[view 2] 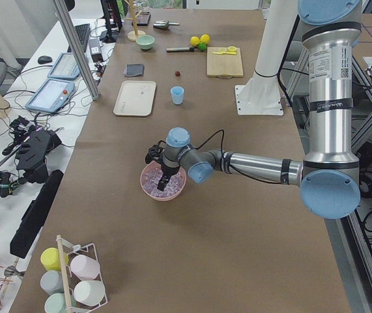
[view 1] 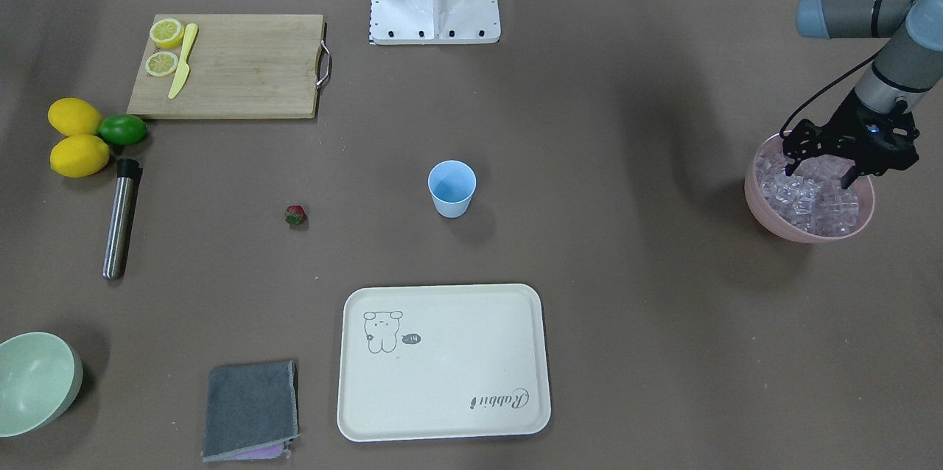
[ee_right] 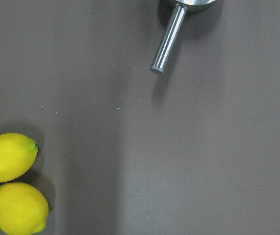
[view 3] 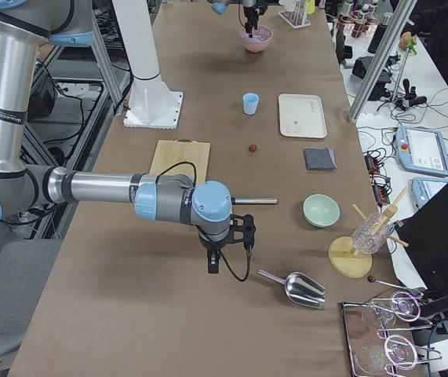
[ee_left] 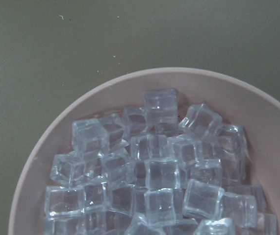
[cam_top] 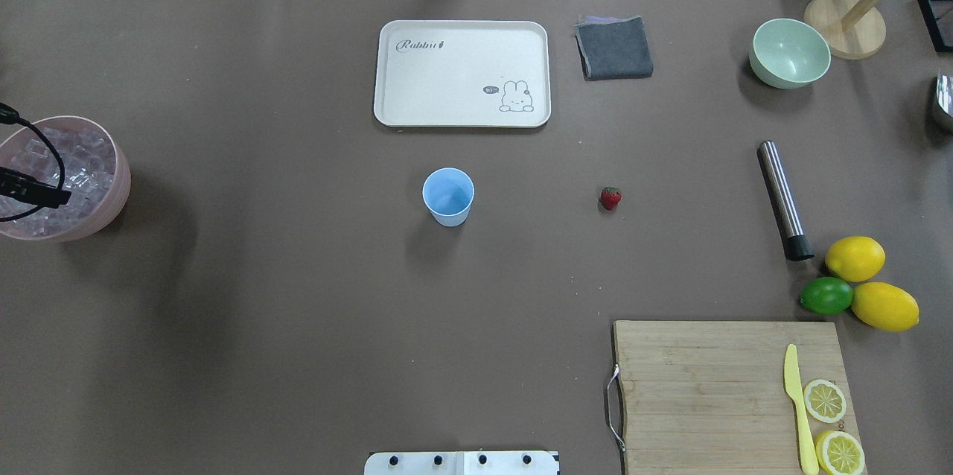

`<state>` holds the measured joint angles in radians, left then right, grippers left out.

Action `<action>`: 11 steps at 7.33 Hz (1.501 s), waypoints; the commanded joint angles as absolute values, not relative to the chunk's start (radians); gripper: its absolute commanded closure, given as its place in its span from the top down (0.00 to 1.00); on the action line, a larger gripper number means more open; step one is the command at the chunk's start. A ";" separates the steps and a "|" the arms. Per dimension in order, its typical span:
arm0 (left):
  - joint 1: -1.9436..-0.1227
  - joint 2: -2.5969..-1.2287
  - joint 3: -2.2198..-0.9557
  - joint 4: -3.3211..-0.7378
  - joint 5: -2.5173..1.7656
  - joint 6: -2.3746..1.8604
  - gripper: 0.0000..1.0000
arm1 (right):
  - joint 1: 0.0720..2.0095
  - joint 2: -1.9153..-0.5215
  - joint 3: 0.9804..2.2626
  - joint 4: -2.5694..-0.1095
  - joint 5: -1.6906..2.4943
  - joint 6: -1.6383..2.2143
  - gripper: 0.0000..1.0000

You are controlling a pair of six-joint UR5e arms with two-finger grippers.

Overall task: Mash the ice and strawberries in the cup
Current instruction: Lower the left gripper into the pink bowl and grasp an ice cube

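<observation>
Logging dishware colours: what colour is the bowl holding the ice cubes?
Pale pink bowl, clearest in the front-facing view.

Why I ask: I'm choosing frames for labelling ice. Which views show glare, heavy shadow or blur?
Left wrist view: ice sharp, only small glints, even light on the pink bowl. Front-facing view: broad soft shadows on the table; the dark left tool hides some cubes. Overhead view: bowl cut by the frame edge, strip beyond the table washed out. Right wrist view: lemons crisp.
</observation>
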<state>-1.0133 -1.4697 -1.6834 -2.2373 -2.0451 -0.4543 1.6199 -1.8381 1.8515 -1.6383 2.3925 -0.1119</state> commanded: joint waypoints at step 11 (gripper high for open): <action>-1.022 -1.462 -1.689 -2.253 -2.040 -0.253 0.74 | 1.620 -1.861 1.852 -1.638 2.416 -0.112 1.00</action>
<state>-1.0216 -1.4620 -1.6890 -2.2527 -2.0415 -0.2509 1.6199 -1.8584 1.8518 -1.6383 2.4149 -0.1120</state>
